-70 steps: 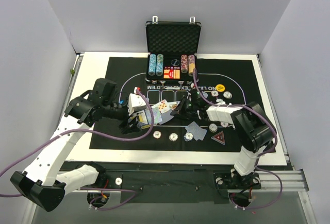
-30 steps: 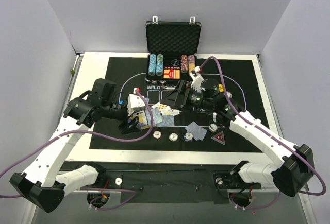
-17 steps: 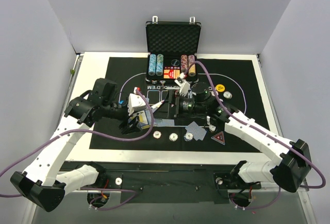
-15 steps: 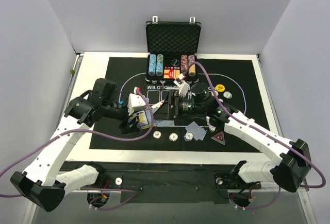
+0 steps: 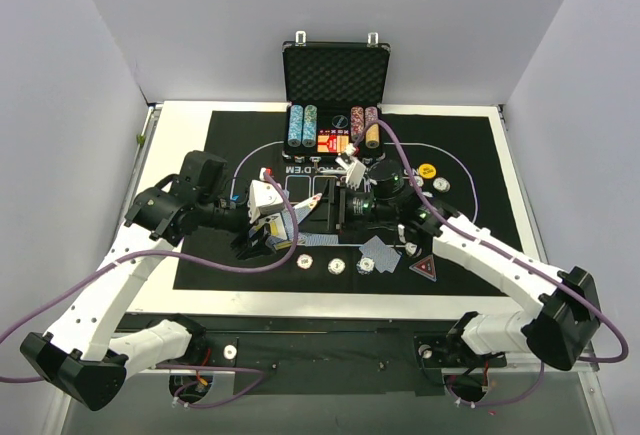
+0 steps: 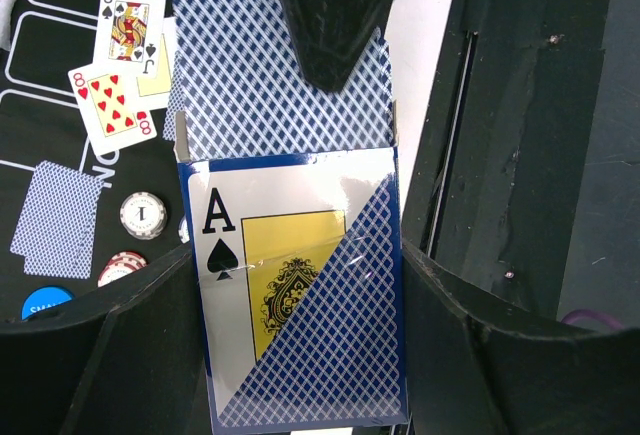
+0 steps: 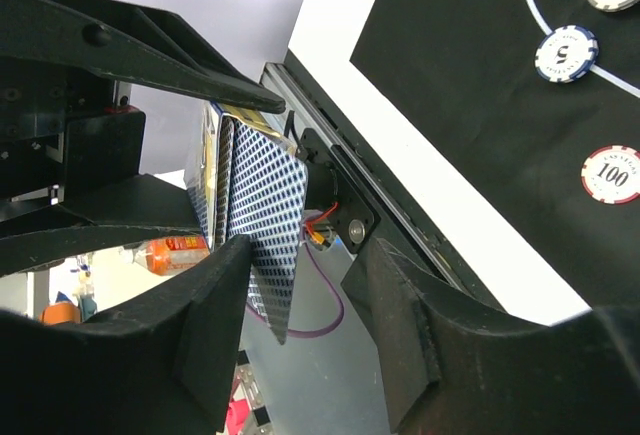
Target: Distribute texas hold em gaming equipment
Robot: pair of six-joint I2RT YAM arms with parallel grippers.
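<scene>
My left gripper (image 6: 300,327) is shut on the deck (image 6: 298,300), a box with an ace of spades and a blue lattice; both are held above the mat's left part (image 5: 270,227). A blue-backed card (image 6: 262,75) sticks out of the box top. My right gripper (image 7: 300,327) reaches in from the right (image 5: 328,209); its jaws stand on either side of that card (image 7: 268,205), with a gap on the right side. Face-up cards (image 6: 118,65), striped chips (image 5: 337,266), face-down cards (image 5: 380,252), a yellow disc (image 5: 427,170) and the black-red triangular marker (image 5: 424,268) lie on the mat.
The open black case (image 5: 335,105) with chip columns stands at the back of the black mat (image 5: 460,155). More chips (image 7: 565,52) lie along the mat's near line. Both arms meet over the mat's middle left, with the table's white border (image 5: 180,125) around it.
The right arm has swung from the mat's right side over to the deck, and its jaws have opened and are now closing around the protruding card. The left arm and deck have stayed put.
</scene>
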